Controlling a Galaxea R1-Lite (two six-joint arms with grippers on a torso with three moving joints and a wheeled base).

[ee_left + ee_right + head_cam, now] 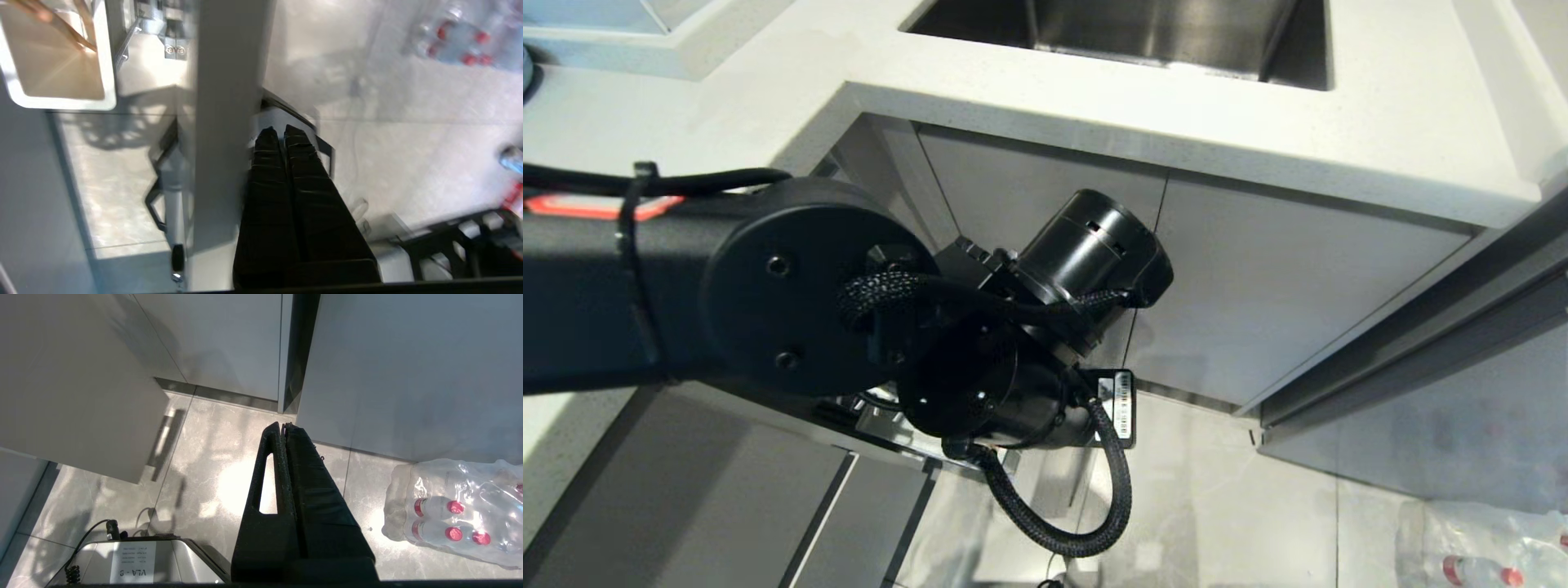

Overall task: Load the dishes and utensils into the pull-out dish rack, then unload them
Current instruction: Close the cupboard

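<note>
My left gripper is shut with nothing in it. It hangs close beside the top edge of the pull-out dish rack's pale drawer front, on the floor side. Behind that front I see the rack's white cutlery box with the light-brown chopsticks leaning in it. A slide rail runs below. In the head view the left arm hides its own gripper and most of the rack. My right gripper is shut, parked above the floor. Bowl, plate and spoon are out of view.
A white counter with a steel sink lies ahead above grey cabinet doors. The pulled-out drawer front carries no handle. A wrapped pack of water bottles lies on the tiled floor.
</note>
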